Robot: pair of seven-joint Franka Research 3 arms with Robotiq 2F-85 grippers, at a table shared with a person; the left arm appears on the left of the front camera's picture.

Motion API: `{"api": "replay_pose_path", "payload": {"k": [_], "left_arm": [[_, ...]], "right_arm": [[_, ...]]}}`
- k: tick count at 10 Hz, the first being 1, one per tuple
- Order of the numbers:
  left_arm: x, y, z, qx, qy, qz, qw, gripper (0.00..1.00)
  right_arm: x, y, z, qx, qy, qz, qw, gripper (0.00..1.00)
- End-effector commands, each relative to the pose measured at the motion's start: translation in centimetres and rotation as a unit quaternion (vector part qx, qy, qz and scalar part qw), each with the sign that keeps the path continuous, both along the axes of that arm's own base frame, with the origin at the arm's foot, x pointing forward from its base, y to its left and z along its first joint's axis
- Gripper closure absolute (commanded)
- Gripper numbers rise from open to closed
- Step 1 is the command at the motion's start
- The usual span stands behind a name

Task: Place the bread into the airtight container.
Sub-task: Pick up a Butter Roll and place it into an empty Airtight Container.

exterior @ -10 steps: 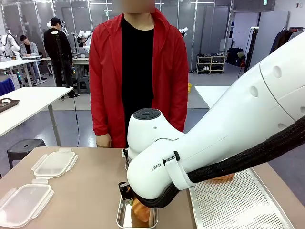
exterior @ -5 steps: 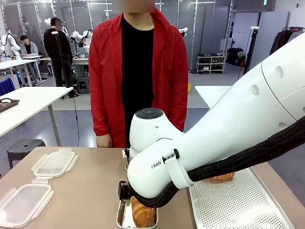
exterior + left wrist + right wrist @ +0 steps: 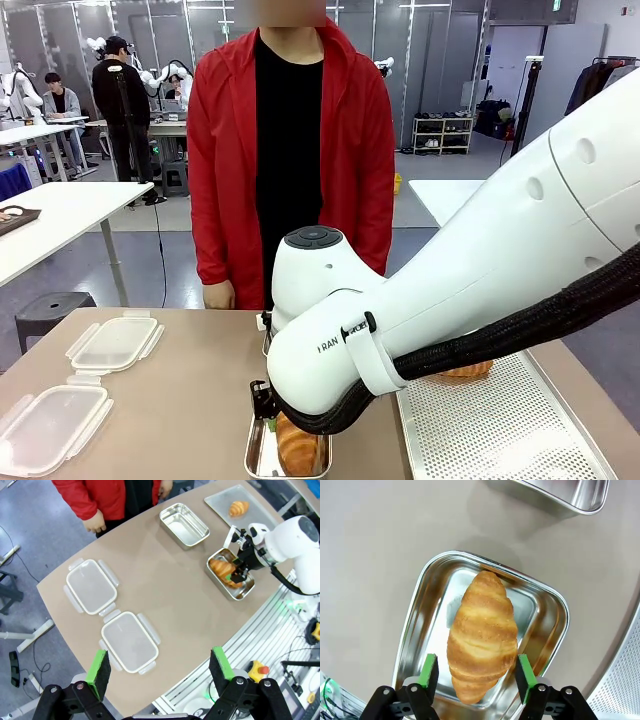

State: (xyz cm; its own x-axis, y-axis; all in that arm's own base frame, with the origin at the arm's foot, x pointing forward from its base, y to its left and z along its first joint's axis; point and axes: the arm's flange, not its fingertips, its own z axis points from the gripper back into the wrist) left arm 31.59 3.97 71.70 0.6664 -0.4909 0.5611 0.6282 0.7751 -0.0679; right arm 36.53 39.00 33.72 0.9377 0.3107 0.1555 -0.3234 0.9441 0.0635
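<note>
The right tool point(image 3: 476, 675) stands partly open astride the croissant point(image 3: 482, 635) lying in the steel container point(image 3: 421, 615) on the table point(image 3: 370, 530); the left tool point(image 3: 161, 666) is wide open and empty.

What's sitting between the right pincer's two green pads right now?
The croissant, lying in the steel container, sits between the pads of the right pincer, in the right wrist view. A gap shows at one pad; the other looks nearly against the crust.
</note>
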Motion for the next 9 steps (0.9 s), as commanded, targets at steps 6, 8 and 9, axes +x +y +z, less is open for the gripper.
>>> {"api": "replay_pose_path", "payload": {"k": [6,8,9], "left_arm": [[0.0,0.0,0.1,0.001,-0.001,-0.003,1.0,0.0],[0.0,0.0,0.1,0.001,-0.001,-0.003,1.0,0.0],[0.0,0.0,0.1,0.001,-0.001,-0.003,1.0,0.0]], "right_arm": [[0.1,0.2,0.0,0.0,-0.001,-0.005,1.0,0.23],[-0.7,-0.4,2.4,-0.009,0.005,0.033,0.999,0.22],[-1.3,-1.3,4.9,-0.018,0.016,0.045,0.999,0.22]]}}
